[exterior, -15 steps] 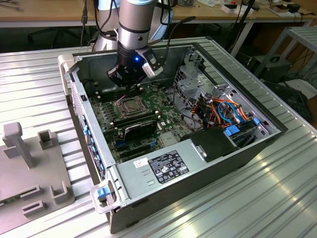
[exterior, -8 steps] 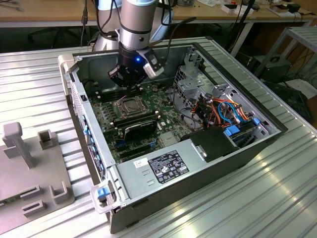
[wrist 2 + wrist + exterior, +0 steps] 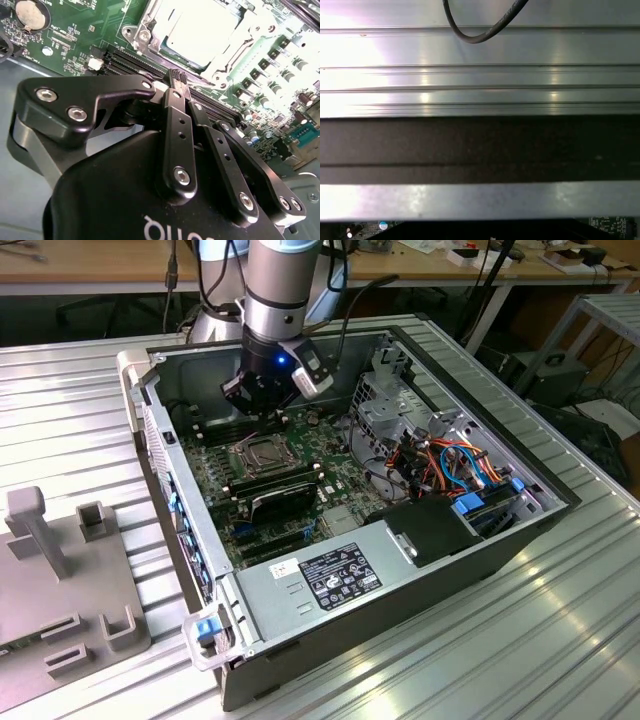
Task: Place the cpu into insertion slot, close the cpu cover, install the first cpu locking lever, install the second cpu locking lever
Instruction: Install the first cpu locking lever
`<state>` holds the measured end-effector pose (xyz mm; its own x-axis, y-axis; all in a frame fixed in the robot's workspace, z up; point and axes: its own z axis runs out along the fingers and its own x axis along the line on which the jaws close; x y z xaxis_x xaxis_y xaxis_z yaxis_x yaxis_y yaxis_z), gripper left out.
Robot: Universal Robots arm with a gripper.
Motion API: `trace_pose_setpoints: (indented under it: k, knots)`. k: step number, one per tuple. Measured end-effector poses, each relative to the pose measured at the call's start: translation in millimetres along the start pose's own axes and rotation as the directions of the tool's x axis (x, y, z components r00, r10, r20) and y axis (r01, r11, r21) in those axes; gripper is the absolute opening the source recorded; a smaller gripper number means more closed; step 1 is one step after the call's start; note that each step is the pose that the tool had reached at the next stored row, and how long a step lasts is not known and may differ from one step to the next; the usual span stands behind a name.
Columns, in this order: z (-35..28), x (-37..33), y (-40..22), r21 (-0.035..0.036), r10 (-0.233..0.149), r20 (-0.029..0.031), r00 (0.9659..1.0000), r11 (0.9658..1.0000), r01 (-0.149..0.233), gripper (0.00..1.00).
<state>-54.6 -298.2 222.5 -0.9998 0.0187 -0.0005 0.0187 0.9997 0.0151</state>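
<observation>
Inside the open computer case, the cpu lies flat in the insertion slot on the green motherboard, silver face up. The silvery cpu cover lies down over it, framing the chip through its window. My gripper hangs just above the board at the socket's edge, on its far side in the exterior view, where the gripper points down. Its two black fingers are pressed together at the tips with nothing between them. I cannot make out the locking levers.
Black memory slots lie just beside the socket. A power supply, a metal drive cage and orange and blue cables fill the case's right. A grey fixture stands on the ribbed table at the exterior view's left.
</observation>
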Motion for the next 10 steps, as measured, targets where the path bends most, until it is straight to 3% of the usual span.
trace_pose_setpoints:
  k: [10]
  knots:
    - [0.8,-1.2,0.0,0.0001,0.0,0.0,1.0,1.0,0.0,0.11]
